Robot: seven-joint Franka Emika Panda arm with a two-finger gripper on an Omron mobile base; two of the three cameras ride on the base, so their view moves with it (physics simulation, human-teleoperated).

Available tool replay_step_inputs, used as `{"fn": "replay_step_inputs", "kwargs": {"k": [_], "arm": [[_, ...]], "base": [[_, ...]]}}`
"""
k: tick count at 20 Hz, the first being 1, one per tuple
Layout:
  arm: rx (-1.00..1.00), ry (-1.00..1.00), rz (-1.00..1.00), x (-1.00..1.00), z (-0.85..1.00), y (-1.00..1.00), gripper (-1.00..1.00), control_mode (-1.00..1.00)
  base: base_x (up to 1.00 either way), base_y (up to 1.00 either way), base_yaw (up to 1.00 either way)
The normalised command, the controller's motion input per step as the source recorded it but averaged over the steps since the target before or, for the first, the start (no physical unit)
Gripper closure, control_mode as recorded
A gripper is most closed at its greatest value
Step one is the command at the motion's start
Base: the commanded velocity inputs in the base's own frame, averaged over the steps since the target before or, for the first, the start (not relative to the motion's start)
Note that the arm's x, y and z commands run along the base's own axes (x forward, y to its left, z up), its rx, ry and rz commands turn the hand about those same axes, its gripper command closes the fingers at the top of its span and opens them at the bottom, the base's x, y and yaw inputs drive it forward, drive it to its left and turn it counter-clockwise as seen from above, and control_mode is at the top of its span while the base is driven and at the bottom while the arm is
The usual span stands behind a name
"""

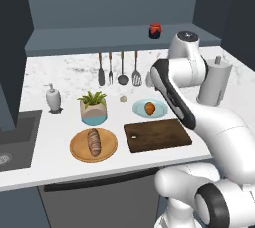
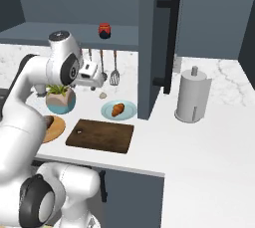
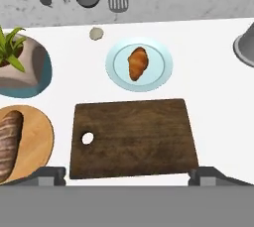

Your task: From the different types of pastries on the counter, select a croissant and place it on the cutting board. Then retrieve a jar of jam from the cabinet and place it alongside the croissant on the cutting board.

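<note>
The croissant (image 3: 138,63) is small and orange-brown and lies on a pale blue plate (image 3: 161,75), just beyond the dark brown cutting board (image 3: 134,137). In the base views the croissant (image 1: 150,107) (image 2: 118,109) sits behind the bare board (image 1: 157,135) (image 2: 100,135). A longer dark ridged loaf (image 1: 93,142) rests on a round tan plate to the board's left. The dark-red jar of jam (image 1: 155,30) (image 2: 104,30) stands on the cabinet shelf (image 1: 89,42). My gripper (image 3: 129,175) hangs high over the board's near edge, open, with nothing between its fingers.
On the marble counter (image 1: 55,122) stand a potted plant (image 1: 93,106), a soap dispenser (image 1: 53,97) and a paper towel roll (image 2: 191,96). Utensils (image 1: 117,67) hang on the back wall. A sink (image 1: 12,142) lies at the left. A dark cabinet door (image 2: 154,48) stands open at the plate's right.
</note>
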Motion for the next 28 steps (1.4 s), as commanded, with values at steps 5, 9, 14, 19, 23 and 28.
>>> {"fn": "replay_step_inputs", "kwargs": {"k": [5,9,14,19,23,28], "arm": [[0.13,-0.06,-0.04,0.79,0.22,-0.05,-1.0,-1.0],[0.25,0.0,0.0,0.49,0.87,-0.37,-1.0,-1.0],[0.1,0.0,0.0,0.2,0.33,-0.2,-1.0,-1.0],[-0.04,-0.16,0.13,0.37,0.19,0.26,-1.0,-1.0],[-0.07,-0.38,0.18,0.22,0.61,0.33,-1.0,-1.0],[-0.11,-0.32,0.13,0.08,0.53,0.1,-1.0,-1.0]], "base": [[0.0,0.0,0.0],[0.0,0.0,0.0],[0.0,0.0,0.0],[0.0,0.0,0.0],[0.0,0.0,0.0],[0.0,0.0,0.0]]}}
